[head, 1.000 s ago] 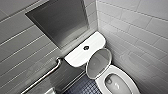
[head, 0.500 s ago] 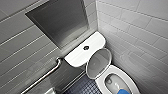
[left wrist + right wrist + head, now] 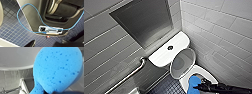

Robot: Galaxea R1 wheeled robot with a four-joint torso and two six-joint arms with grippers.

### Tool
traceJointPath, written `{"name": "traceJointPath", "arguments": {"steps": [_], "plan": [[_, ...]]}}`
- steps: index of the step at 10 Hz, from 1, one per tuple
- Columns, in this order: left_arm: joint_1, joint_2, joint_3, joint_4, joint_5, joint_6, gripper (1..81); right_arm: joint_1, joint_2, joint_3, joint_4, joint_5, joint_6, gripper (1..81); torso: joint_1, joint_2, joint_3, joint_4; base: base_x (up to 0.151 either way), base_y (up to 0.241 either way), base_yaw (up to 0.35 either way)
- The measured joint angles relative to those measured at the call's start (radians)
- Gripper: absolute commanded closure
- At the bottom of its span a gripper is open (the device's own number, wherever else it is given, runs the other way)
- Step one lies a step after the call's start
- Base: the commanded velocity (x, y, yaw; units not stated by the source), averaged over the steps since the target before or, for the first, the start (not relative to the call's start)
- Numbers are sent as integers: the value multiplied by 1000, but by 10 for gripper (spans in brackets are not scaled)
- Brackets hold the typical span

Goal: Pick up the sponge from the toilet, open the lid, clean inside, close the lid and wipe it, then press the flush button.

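Sponge (image 3: 193,83), bright blue, is held over the open bowl of the toilet (image 3: 159,57) at the lower right of the head frame, pinched by the right tool (image 3: 199,87), whose dark arm enters from the right edge. Whether the pad touches the ceramic cannot be told. The lid (image 3: 182,62) stands raised, leaning back against the tank, whose flat top carries the flush button (image 3: 170,47). Dark blue floor tiles (image 3: 167,87) lie beside the bowl. The left tool (image 3: 50,44) is spread wide.
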Motion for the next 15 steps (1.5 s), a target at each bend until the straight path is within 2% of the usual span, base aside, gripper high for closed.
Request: {"name": "traceJointPath", "arguments": {"steps": [6,9,12,15], "plan": [[0,-3,0,-1,0,0,10,55,304,-409,0,-80,70,811,0,0,0,0,0,0,0],[0,-6,0,-1,0,0,10,40,411,-570,4,-68,105,811,0,0,0,0,0,0,0],[0,-6,0,-1,0,0,10,-10,441,-644,7,43,113,811,0,0,0,0,0,0,0],[0,-6,0,-1,0,0,10,-21,397,-577,-18,69,114,811,0,0,1,0,0,0,0]]}}
